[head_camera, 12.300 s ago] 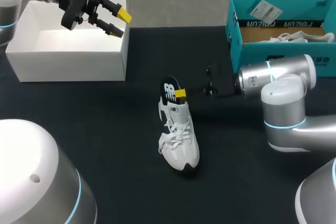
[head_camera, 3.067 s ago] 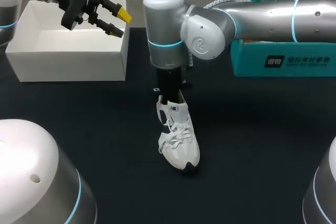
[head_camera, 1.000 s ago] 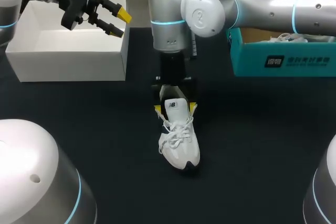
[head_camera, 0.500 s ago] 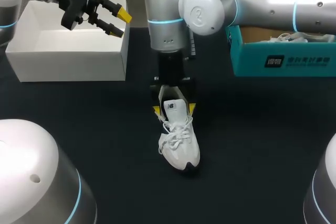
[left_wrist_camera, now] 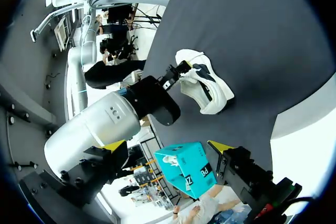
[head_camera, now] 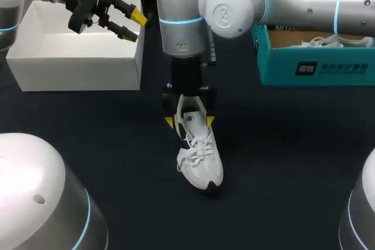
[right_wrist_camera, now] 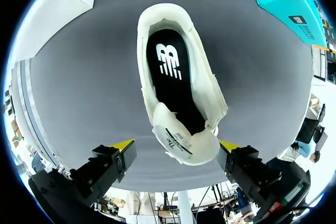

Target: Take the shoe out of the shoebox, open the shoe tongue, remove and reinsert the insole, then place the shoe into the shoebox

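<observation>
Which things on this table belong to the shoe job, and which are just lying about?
Job:
- white shoe, black insole seated inside
- teal shoebox
- right gripper, open, fingers either side of the shoe's tongue

Lying about, apparently:
- white box, below the open left gripper
- second shoe in the shoebox

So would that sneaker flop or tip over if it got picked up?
The shoe probably keeps its shape: it stands upright on a thick sole. Its tongue looks soft and curled, so it would likely bend. Gripped near the opening, where the right gripper straddles it, the toe might dip.
</observation>
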Tool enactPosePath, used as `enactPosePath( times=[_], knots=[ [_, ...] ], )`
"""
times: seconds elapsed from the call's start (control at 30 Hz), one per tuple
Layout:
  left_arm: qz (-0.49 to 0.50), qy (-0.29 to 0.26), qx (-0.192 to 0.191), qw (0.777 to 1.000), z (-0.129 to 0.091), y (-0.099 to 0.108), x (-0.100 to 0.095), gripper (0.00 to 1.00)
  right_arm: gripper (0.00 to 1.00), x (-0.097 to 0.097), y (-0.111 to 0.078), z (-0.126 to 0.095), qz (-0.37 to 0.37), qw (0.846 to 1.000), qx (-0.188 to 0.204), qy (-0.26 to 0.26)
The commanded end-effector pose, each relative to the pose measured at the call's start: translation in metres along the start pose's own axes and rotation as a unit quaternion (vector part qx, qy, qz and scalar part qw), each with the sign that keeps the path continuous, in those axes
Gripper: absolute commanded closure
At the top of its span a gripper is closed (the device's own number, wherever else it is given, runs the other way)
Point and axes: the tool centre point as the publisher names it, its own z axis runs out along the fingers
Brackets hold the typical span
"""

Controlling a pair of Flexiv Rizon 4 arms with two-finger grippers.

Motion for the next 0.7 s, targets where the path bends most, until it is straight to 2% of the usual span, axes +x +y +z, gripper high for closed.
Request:
enactPosePath(
  times=[0.03, 0.13, 0.27, 0.53, 0.7],
  knots=[
    [0.001, 0.001, 0.0, 1.0, 0.0, 0.0, 0.0, 0.0, 0.0, -0.003, -0.01, -0.013, 0.001, 1.0, -0.024, 0.011],
    [0.001, 0.001, 0.0, 1.0, 0.0, 0.0, 0.0, 0.0, 0.0, 0.003, -0.013, -0.019, -0.018, 0.998, -0.049, 0.043],
    [0.001, 0.001, 0.0, 1.0, 0.0, 0.0, 0.0, 0.0, 0.0, 0.013, -0.017, -0.026, -0.027, 0.995, -0.074, 0.06],
    [0.001, 0.001, 0.0, 1.0, 0.0, 0.0, 0.0, 0.0, 0.0, 0.023, -0.021, -0.034, -0.039, 0.994, -0.076, 0.066],
    [0.001, 0.001, 0.0, 1.0, 0.0, 0.0, 0.0, 0.0, 0.01, 0.029, -0.016, -0.031, -0.05, 0.994, -0.075, 0.068]
  ],
)
